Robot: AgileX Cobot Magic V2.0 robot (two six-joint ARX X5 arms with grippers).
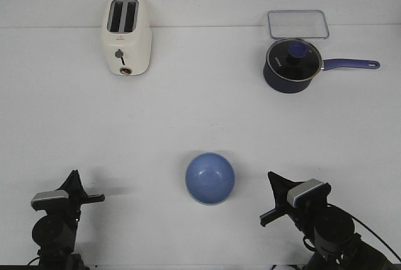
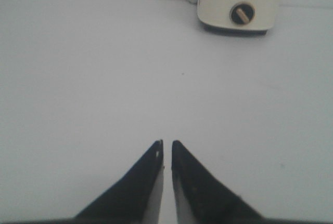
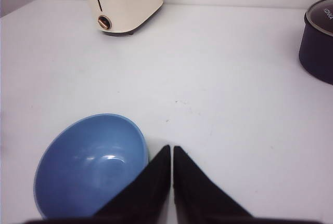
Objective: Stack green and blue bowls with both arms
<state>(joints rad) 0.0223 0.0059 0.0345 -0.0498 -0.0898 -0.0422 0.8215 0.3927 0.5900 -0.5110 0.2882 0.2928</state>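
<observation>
The blue bowl (image 1: 210, 178) sits upright at the front middle of the white table, between my two arms. It also shows in the right wrist view (image 3: 91, 164), just beside the shut fingers. A thin pale greenish edge shows along its rim; no separate green bowl shows in any view. My left gripper (image 1: 75, 175) is at the front left, shut and empty (image 2: 167, 142), with only a narrow slit between the jaws. My right gripper (image 1: 270, 176) is at the front right, shut and empty (image 3: 171, 147), close to the bowl's right side but apart from it.
A cream toaster (image 1: 125, 35) stands at the back left and shows in both wrist views (image 2: 241, 3) (image 3: 125, 3). A dark navy long-handled pot with a glass lid (image 1: 291, 63) stands at the back right (image 3: 318, 39). A clear rectangular container (image 1: 298, 24) lies behind it.
</observation>
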